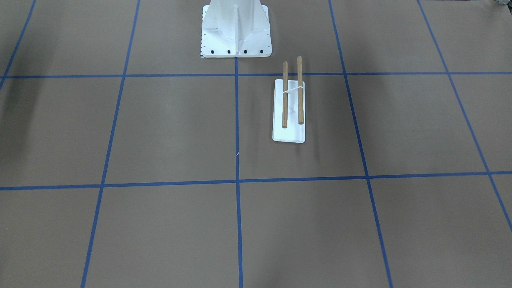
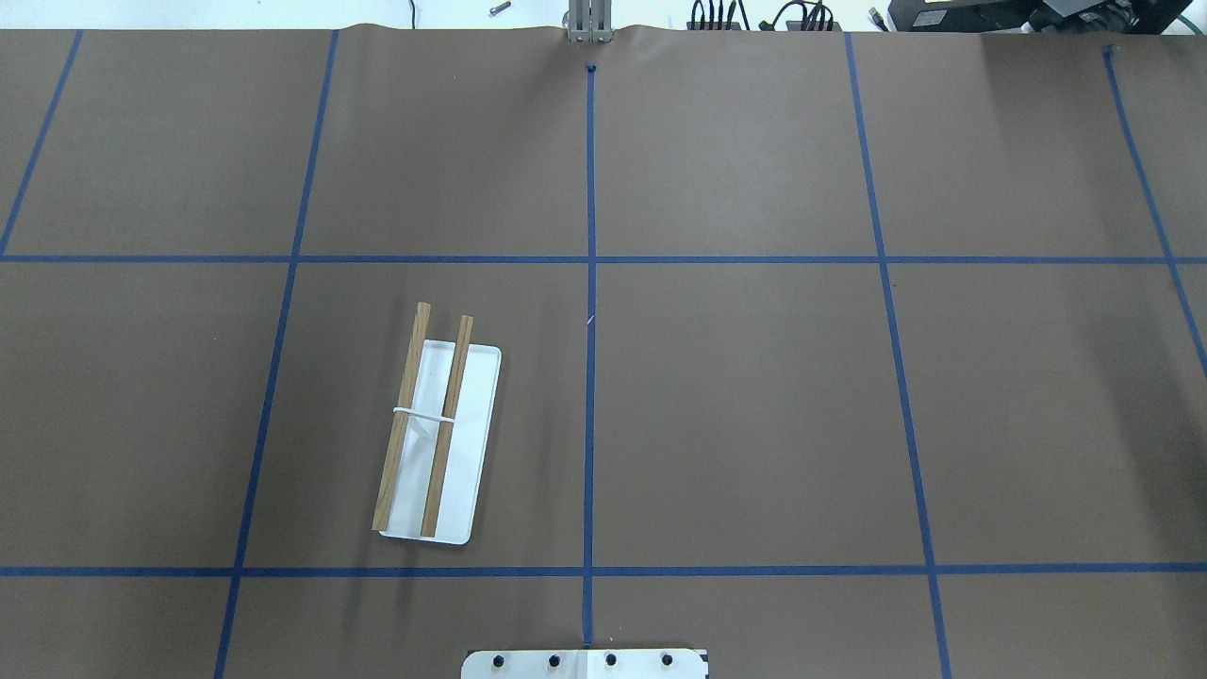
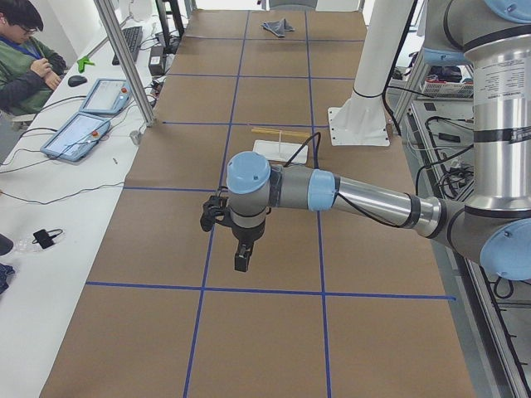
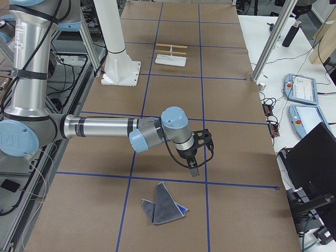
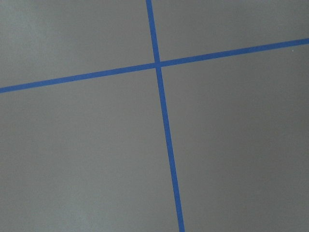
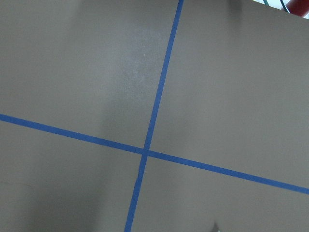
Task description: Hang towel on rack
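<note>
The rack [image 1: 289,108] has a flat white base and two brown dowel rods and stands bare near the robot's base; it also shows in the overhead view [image 2: 438,443]. The dark grey towel [image 4: 164,207] with a blue underside lies crumpled on the table at the robot's right end, far from the rack. It shows small in the exterior left view [image 3: 278,27]. My left gripper [image 3: 241,261] hangs over the table's left end. My right gripper [image 4: 194,170] hangs just short of the towel. Neither holds anything that I can see; I cannot tell whether they are open or shut.
The white metal pedestal [image 1: 236,32] with bolt holes stands just behind the rack. Blue tape lines cross the brown table [image 2: 754,396]. A person [image 3: 25,50] sits at a side bench with tablets [image 3: 79,133]. The left wrist view shows only bare table and tape; the right one also shows a red object and cables past the table's edge.
</note>
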